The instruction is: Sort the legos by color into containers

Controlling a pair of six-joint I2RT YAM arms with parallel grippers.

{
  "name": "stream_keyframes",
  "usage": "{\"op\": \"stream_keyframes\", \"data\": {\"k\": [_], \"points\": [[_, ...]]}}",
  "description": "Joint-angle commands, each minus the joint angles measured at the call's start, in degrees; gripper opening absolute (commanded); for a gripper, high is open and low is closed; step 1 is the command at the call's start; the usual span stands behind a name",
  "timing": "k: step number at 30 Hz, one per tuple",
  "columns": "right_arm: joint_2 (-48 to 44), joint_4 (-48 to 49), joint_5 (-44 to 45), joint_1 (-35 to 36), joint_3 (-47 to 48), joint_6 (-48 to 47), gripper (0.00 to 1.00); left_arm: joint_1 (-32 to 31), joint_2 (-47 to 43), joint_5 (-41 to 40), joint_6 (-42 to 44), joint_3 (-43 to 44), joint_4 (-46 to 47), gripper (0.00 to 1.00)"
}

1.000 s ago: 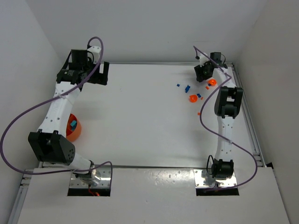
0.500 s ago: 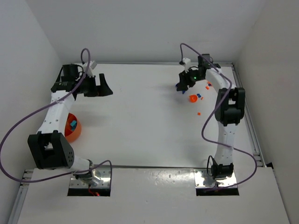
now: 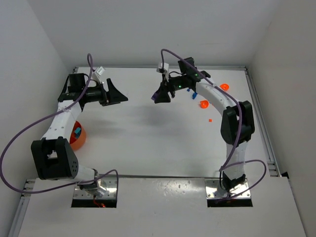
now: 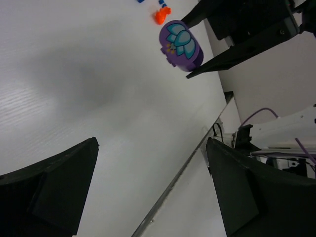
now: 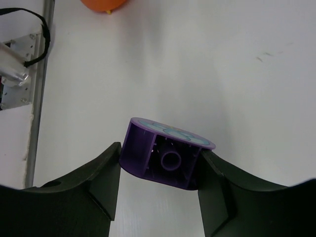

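Note:
My right gripper (image 3: 160,97) hangs above the far middle of the table, shut on a purple round lego (image 5: 165,158) with a cyan flower on top. The same lego shows in the left wrist view (image 4: 180,45), pinched between the right gripper's black fingers. My left gripper (image 3: 118,94) is open and empty, a short way left of the right gripper and facing it. The orange bowl (image 3: 77,136) sits at the left edge beside the left arm, with a cyan piece inside. Loose legos lie at the far right: an orange one (image 3: 204,103), blue ones (image 3: 193,94) and another orange one (image 3: 223,87).
A tiny orange bit (image 3: 210,120) lies alone near the right arm. White walls close in the table on the left, back and right. A metal rail (image 3: 261,128) runs along the right edge. The orange bowl's side (image 5: 106,4) shows at the top of the right wrist view.
My right arm swung left from the pile at the far right to the far middle, with the purple lego in its jaws. My left gripper moved right toward it.

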Motion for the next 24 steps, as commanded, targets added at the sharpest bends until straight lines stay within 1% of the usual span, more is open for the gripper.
{"op": "stream_keyframes", "data": {"k": [1, 2, 3, 4, 5, 7, 8, 9, 10, 12, 13, 16, 18, 19, 20, 21, 22, 23, 24], "points": [[-3.6, 5.1, -2.6, 3.2, 1.2, -6.2, 0.29, -1.1, -1.6, 7.0, -5.3, 0.2, 6.1, 0.96], [-2.7, 2.1, -1.6, 4.8, 2.7, -9.2, 0.29, -1.1, -1.6, 6.0, -5.3, 0.2, 6.1, 0.96], [-1.0, -4.1, -1.1, 5.5, 4.4, -11.8, 0.29, -2.2, -2.1, 5.0, -3.1, 1.0, 5.3, 0.96], [-0.2, -6.7, 0.0, 6.1, 7.8, -16.0, 0.29, -2.9, -2.1, 1.6, -1.8, 2.2, 3.0, 0.96], [0.4, -8.9, 0.7, 7.1, 9.2, -17.3, 0.29, -3.7, -3.0, -0.7, -0.2, 2.7, 1.8, 0.96], [0.4, -10.0, 4.2, 8.3, 10.1, -18.6, 0.29, -6.0, -3.8, -6.3, 3.2, 3.3, -1.1, 0.94], [0.4, -10.0, 5.3, 8.8, 10.1, -18.6, 0.29, -6.0, -3.8, -9.9, 4.0, 3.3, -1.1, 0.94], [0.4, -10.0, 6.3, 9.9, 10.1, -19.2, 0.29, -6.8, -4.4, -11.4, 4.5, 3.3, -1.9, 0.88], [0.4, -9.4, 8.6, 10.6, 10.7, -18.6, 0.29, -7.4, -4.4, -13.6, 4.5, 3.3, -2.4, 0.86], [0.9, -9.9, 9.3, 11.6, 13.5, -18.6, 0.29, -7.4, -4.4, -17.7, 5.1, 3.3, -3.1, 0.80], [1.6, -12.3, 10.2, 12.5, 14.9, -18.6, 0.29, -7.4, -4.4, -18.6, 5.1, 3.3, -3.1, 0.80], [4.4, -16.6, 11.6, 13.7, 20.0, -17.1, 0.29, -8.3, -4.9, -18.6, 5.1, 3.8, -3.1, 0.77], [5.0, -16.1, 11.6, 14.3, 20.7, -15.9, 0.28, -8.9, -4.9, -17.3, 5.1, 3.8, -2.5, 0.76], [4.4, -16.1, 11.0, 14.3, 20.0, -15.2, 0.26, -8.9, -4.9, -16.2, 5.1, 3.8, -1.4, 0.76], [3.6, -13.5, 11.0, 14.3, 18.9, -13.9, 0.26, -9.4, -4.9, -15.1, 3.8, 3.8, -0.4, 0.74], [2.7, -11.6, 10.4, 14.3, 15.6, -13.2, 0.26, -9.4, -4.9, -11.6, 3.1, 3.3, 0.4, 0.74], [1.7, -9.5, 9.7, 14.3, 13.8, -12.7, 0.26, -9.4, -4.9, -9.2, 2.5, 2.6, 1.1, 0.72], [-0.3, -5.8, 9.1, 14.8, 12.0, -12.7, 0.26, -9.4, -4.9, -6.6, 1.3, 2.6, 1.8, 0.72], [-1.1, -3.9, 8.4, 14.8, 8.7, -12.0, 0.26, -9.4, -4.4, -1.9, 0.6, 2.1, 3.9, 0.72]]}}
